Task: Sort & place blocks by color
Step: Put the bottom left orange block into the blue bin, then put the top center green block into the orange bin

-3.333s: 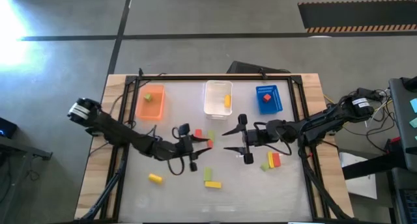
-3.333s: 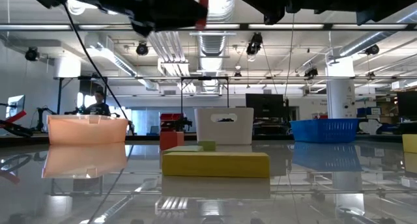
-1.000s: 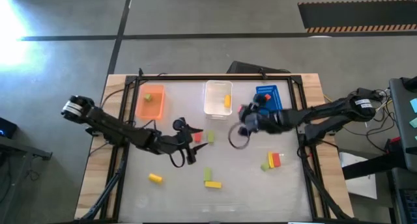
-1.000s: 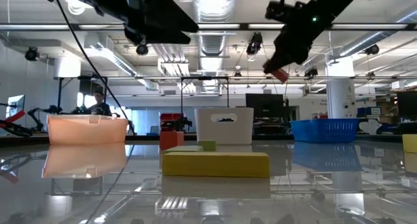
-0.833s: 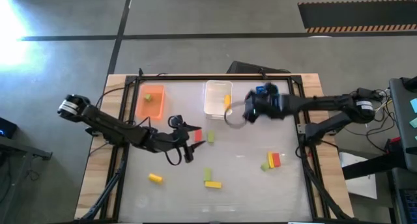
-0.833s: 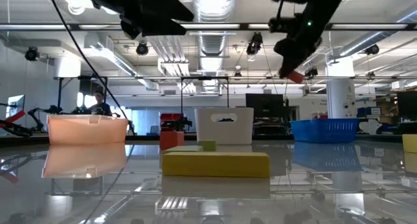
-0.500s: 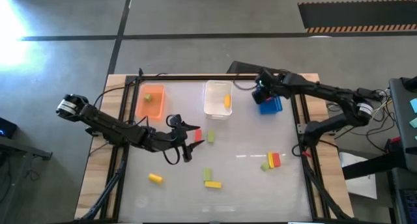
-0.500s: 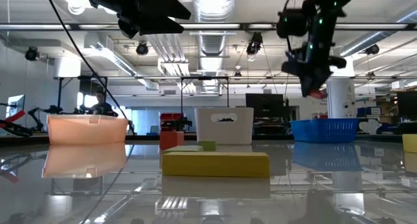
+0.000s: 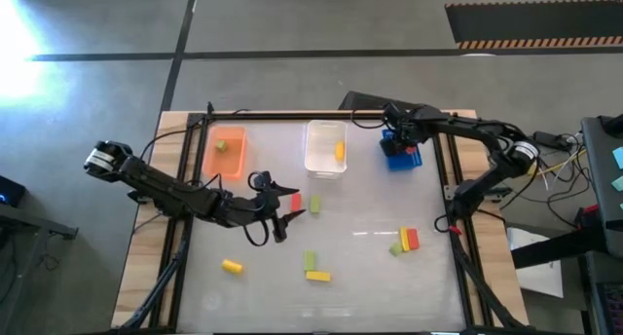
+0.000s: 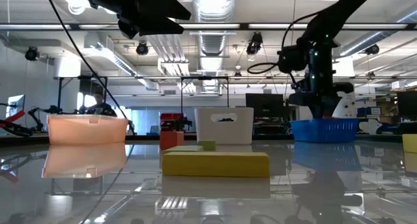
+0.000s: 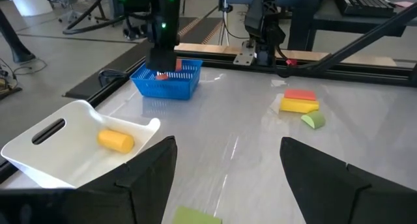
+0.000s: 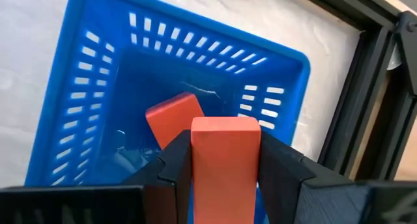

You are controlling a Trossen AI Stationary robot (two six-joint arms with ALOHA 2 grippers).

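Note:
My right gripper is over the blue bin at the far right, shut on a red block. A second red block lies on the bin's floor. My left gripper hovers open at mid-table, next to a red block and a green block lying flat on the table. The orange bin holds a green block. A yellow block lies in the clear bin. More blocks lie near the front and at the right. My right gripper pinches the red block by its two long sides between the two fingers. The fingers point down into the blue bin from above and lie along the block. The block's free end sticks out past the fingertips, above the bin's floor.
A yellow block lies alone at the near left, and a green one sits beside the front yellow block. A black frame runs round the table. Open tabletop lies between the bins and the front blocks.
My right gripper has carried the red block from mid-table toward the far right, over the blue bin. It has turned from pointing toward the table's left to pointing down into the bin. The block has passed from my left gripper to my right.

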